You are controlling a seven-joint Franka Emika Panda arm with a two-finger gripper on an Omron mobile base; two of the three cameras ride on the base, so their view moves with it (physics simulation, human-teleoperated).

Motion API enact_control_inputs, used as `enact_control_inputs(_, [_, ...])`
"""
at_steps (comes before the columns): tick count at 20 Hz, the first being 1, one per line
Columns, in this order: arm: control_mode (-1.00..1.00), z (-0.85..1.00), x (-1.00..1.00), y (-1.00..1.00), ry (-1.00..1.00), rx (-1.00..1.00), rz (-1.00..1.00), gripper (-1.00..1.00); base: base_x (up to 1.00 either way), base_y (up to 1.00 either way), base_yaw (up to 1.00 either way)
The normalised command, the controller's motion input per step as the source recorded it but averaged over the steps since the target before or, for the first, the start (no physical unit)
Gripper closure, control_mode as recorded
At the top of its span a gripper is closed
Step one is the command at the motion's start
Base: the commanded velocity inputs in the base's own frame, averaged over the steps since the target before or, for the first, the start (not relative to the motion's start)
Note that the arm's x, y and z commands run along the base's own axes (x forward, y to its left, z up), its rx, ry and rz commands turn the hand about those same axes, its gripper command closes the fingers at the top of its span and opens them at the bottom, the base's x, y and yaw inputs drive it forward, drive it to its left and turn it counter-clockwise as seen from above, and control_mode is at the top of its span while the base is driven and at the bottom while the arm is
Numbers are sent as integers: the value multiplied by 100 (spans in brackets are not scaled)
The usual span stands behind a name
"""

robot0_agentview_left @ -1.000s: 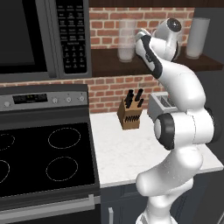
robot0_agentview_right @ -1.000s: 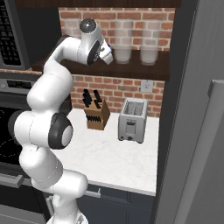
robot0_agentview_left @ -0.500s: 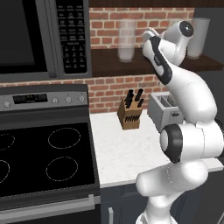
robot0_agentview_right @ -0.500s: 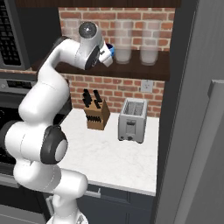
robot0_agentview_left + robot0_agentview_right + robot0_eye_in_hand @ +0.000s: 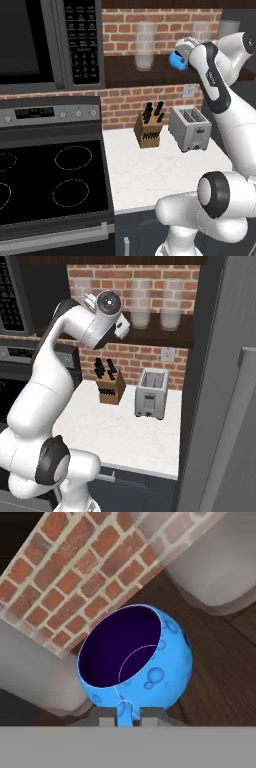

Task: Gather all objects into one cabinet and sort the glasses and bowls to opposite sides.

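My gripper is shut on the handle of the small glossy blue mug, whose dark inside faces the hand camera. In the left base view the blue mug hangs at the gripper, level with the dark wooden shelf on the brick wall. Tall clear glasses stand on that shelf on either side of the mug. From the hand, one glass is at upper right and one glass at lower left. I cannot tell which surface is the cabinet.
On the white counter stand a knife block and a toaster. The stove and microwave are at the left. A tall grey panel closes off the right side.
The hand has swung to the right along the shelf front, and the blue mug now shows at the gripper between the glasses. The arm's upper links have turned with it.
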Motion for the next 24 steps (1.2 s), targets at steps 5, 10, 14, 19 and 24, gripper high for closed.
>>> enact_control_inputs(5, [-100, 7, -59, 0, -4, -11, 8, 100, 0, 0, 0])
enact_control_inputs(10, [-100, 39, -67, 0, -6, -20, 7, 100, 0, 0, 0])
enact_control_inputs(14, [-100, 17, -81, 6, -3, -16, 2, 100, 0, 0, 0])
enact_control_inputs(19, [-100, 0, -96, 21, 0, -6, 0, 100, 0, 0, 0])
enact_control_inputs(24, [-100, 0, -100, 18, -2, 0, 0, 100, 0, 0, 0])
